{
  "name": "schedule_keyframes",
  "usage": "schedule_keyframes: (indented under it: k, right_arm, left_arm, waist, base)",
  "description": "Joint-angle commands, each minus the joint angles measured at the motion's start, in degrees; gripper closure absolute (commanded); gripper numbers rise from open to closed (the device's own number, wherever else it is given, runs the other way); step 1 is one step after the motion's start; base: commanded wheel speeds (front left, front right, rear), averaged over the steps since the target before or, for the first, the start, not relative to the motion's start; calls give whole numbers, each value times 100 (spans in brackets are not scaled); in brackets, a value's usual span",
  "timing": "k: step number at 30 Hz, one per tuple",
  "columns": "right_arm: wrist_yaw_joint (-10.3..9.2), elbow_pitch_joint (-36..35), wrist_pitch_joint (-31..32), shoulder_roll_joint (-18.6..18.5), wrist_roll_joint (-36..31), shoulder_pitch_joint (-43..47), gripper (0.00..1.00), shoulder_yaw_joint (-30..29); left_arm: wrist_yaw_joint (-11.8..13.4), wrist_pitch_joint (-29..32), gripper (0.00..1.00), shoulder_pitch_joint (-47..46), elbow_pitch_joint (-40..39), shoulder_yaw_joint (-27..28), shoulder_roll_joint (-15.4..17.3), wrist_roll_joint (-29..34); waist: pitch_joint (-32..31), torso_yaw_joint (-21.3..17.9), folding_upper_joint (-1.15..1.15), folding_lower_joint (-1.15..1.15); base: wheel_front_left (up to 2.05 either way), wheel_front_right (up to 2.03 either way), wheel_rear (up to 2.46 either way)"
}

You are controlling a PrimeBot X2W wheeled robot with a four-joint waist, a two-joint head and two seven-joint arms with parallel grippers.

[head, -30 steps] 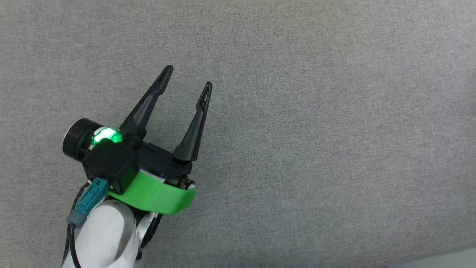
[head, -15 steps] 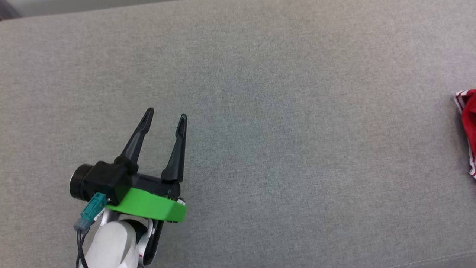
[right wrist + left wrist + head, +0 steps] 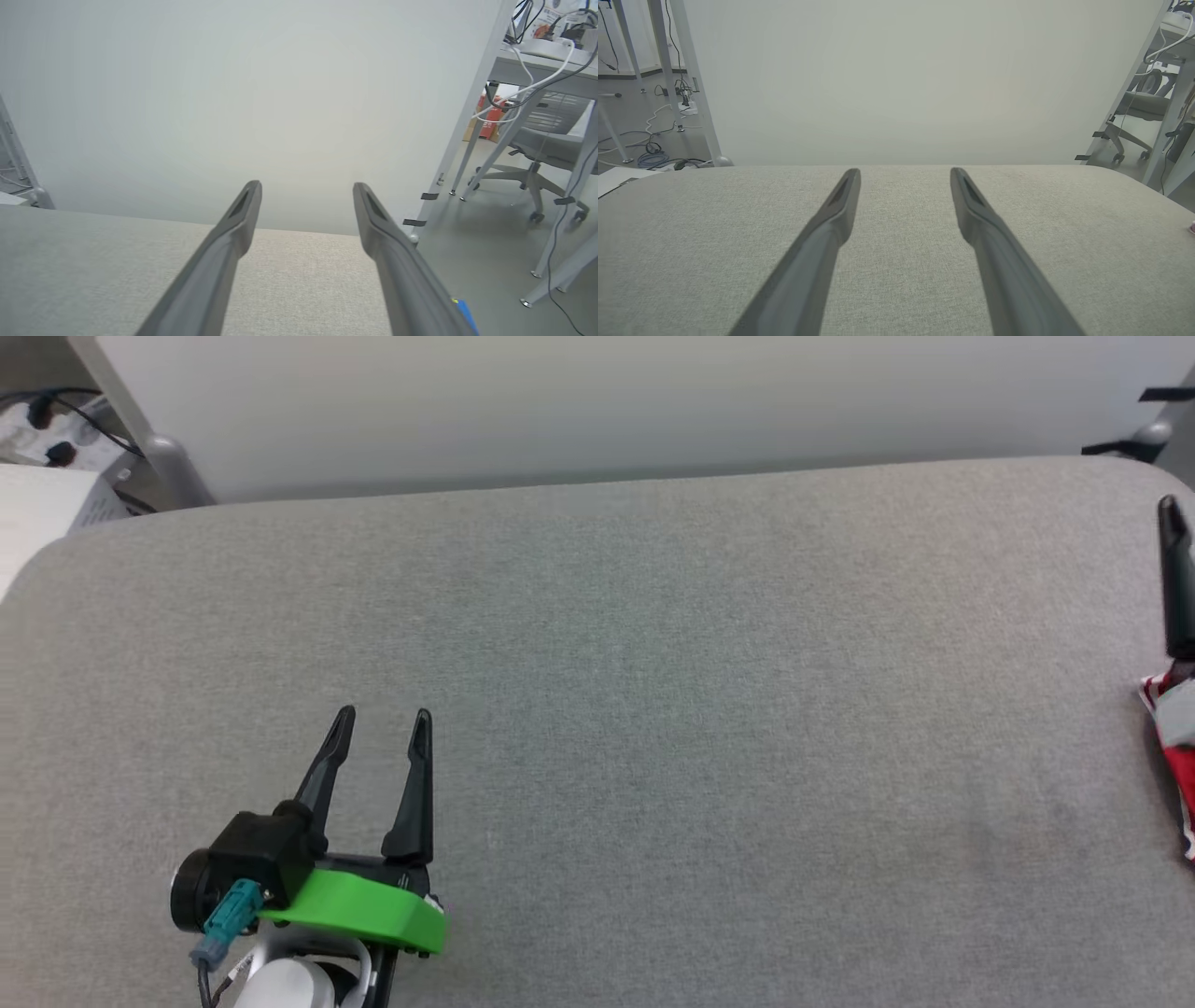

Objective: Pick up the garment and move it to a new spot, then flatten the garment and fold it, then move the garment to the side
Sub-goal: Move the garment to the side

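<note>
Left pincer released, well apart from the shirt. Right pincer released, near it. Risk: the shirt sits mostly out of frame, so a grasp may miss.

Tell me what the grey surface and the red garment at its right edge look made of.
The grey surface looks like matte woven upholstery fabric: fine heathered weave, softly rounded corners, so probably padded. The garment looks like soft cloth, red with striped white trim, lying bunched; too little shows to tell the fibre.
</note>
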Motion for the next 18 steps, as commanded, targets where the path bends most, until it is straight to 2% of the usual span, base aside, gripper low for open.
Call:
schedule_keyframes:
  k: [1,6,10,18]
  right_arm:
    - [-5,-236,19,229,38,292,0,-62]
    - [-5,-920,10,1041,-51,1173,0,-185]
    - [-5,-1153,-62,1574,-169,1727,0,-162]
    - [-5,-939,-689,2090,-403,2377,0,164]
  left_arm:
    - [19,-45,0,108,27,6,-52,-51]
    - [3,-100,0,237,214,11,-147,-82]
    - [-52,-126,0,308,373,24,-223,-83]
    - [-209,-139,0,394,575,162,-379,-18]
  waist:
    - [-377,359,0,1]
    - [-568,500,0,1]
    - [-654,557,0,1]
    - [-741,617,0,1]
  base:
    - [0,0,0]
    - [0,0,0]
    - [0,0,0]
    - [0,0,0]
